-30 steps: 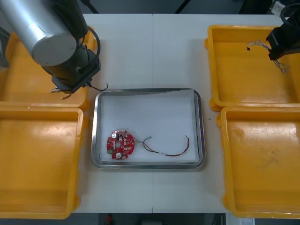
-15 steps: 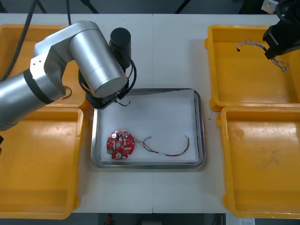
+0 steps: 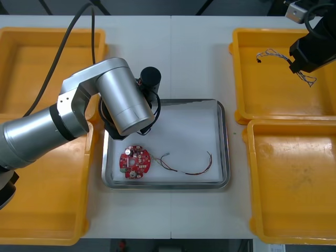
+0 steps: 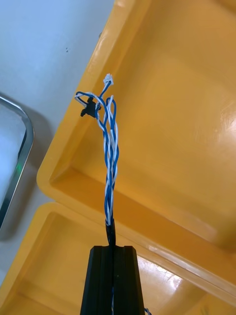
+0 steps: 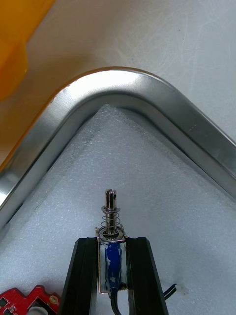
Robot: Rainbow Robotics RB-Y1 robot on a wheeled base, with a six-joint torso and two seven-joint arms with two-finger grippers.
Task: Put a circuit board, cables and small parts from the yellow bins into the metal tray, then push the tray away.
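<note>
**Loading status: two items placed, two in transit**

The tray sits at table centre, white inside. We find the circuit board lying flat at its 8 o'clock: round, red, with small pale components on its face. A thin cable lies curved at the tray's 5 o'clock. We judge these two placements complete.

At the tray's 10 o'clock corner, the left gripper is over the white lining. Its fingers pinch a small metal part with a blue body; a spring and pin project past the fingertips. The part is not yet released.

At the table's 2 o'clock, the right gripper is over the far right yellow bin. Its fingers are pressed onto one end of a blue and white cable, which appears lifted clear of the bin floor.

Remaining, in our judgement: set the part down, carry the twisted cable to the tray, then push the tray toward 12 o'clock.
</note>
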